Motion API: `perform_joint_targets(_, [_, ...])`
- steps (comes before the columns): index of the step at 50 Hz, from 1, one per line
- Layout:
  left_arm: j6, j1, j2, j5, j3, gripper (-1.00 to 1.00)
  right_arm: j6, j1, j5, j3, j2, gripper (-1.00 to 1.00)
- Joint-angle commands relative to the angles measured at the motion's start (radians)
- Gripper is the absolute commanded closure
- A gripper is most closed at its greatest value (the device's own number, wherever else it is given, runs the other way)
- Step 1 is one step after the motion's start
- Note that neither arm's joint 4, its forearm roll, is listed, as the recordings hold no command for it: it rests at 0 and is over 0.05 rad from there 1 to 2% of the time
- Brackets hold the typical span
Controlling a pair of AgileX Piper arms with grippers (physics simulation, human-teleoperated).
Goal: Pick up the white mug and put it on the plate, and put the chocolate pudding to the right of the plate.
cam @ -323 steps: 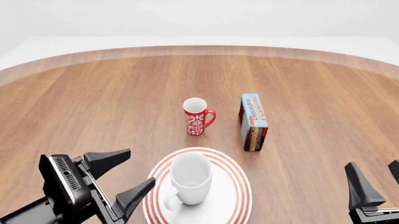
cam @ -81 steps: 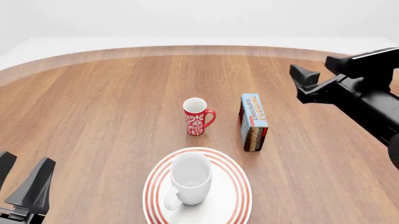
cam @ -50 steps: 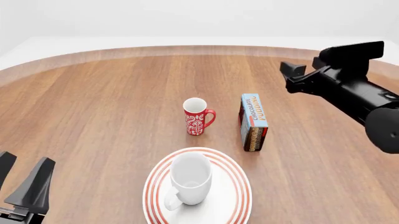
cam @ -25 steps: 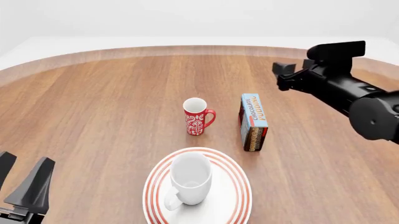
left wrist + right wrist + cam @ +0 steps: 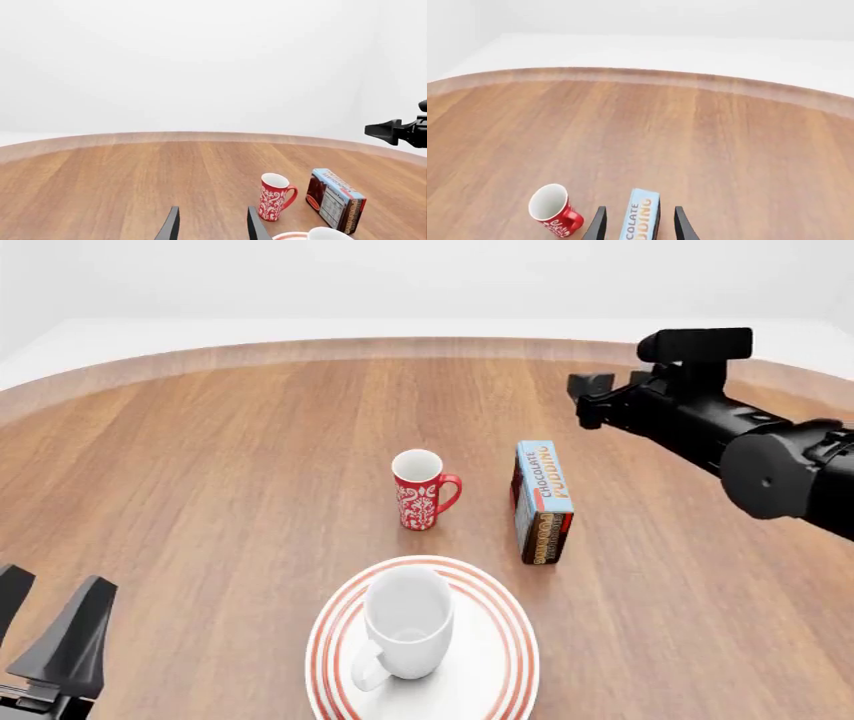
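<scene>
Two grippers are open and hold nothing. The right gripper (image 5: 587, 400) hangs above the table (image 5: 200, 470), beyond the chocolate pudding (image 5: 543, 502); the left gripper (image 5: 47, 640) waits at the near left edge. The pudding box stands on a long edge, with its long axis running away from the arms, right of the red mug (image 5: 422, 489). The white mug (image 5: 404, 625) stands upright on the plate (image 5: 514, 640), handle toward the near left. Only the right wrist view shows the box top (image 5: 640, 220) between the fingers (image 5: 598, 225).
</scene>
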State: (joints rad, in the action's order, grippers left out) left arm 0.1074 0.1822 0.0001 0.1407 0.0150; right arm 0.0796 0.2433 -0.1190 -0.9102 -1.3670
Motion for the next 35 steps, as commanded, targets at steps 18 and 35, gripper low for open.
perform_joint_targets(18, [0.008, -0.001, 0.000, -0.001, 0.000, -1.00, 0.102, 0.010, 0.004, -0.048, -0.089, -1.00])
perform_joint_targets(35, [0.011, 0.000, 0.000, -0.001, 0.000, -1.00, 0.133, -0.014, -0.008, -0.038, -0.105, -1.00])
